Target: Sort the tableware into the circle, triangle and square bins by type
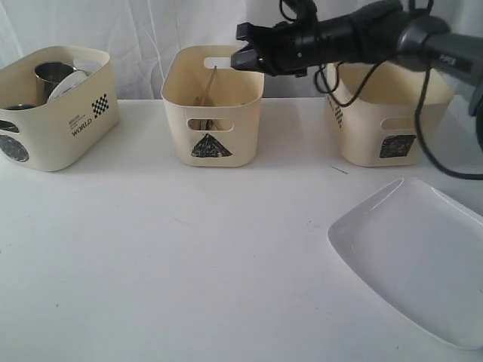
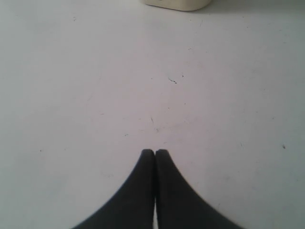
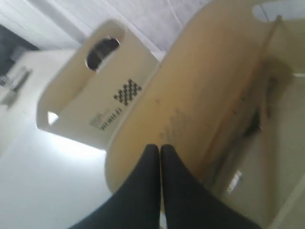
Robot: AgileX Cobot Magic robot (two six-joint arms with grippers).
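Observation:
The large white plate lies on the table at the front right. In the circle bin at the left are steel mugs and the white bowl. Thin wooden chopsticks lean inside the triangle bin in the middle. My right gripper hovers shut and empty above that bin's right rim. The right wrist view has the right gripper over the triangle bin's wall, the chopsticks and dim cutlery inside. My left gripper is shut, empty, over bare table.
The square bin stands at the back right, behind the right arm. A white curtain hangs behind all three bins. The circle bin also shows in the right wrist view. A bin's lower edge shows in the left wrist view.

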